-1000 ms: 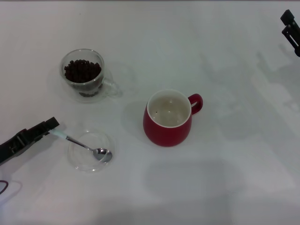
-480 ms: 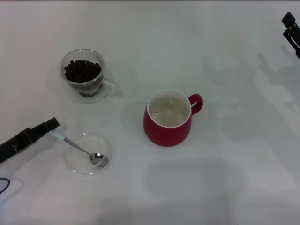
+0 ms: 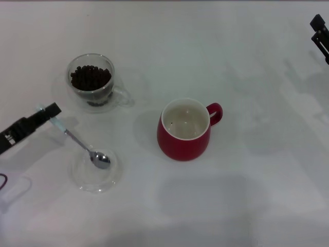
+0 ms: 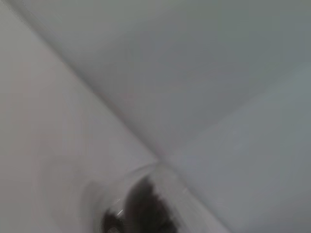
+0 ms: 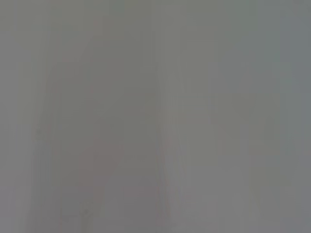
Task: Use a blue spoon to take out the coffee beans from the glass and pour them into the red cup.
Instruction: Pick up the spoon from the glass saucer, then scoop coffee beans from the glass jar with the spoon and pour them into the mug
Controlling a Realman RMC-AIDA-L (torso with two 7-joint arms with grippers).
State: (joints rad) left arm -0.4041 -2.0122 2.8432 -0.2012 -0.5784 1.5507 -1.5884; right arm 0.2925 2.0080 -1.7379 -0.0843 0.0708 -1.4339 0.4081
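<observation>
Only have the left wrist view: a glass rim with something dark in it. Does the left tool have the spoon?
Observer: Yes. In the head view the left tool is shut on the handle end of the blue spoon.
Operator: Where's the spoon bowl?
Observer: Over the shallow clear dish, with no beans in it as far as I can see.
Operator: Beans?
Observer: The coffee beans are in the glass, beyond the spoon.
Operator: Cup and right arm?
Observer: The red cup stands upright to the right of the dish. The right tool is parked at the far right edge.
</observation>
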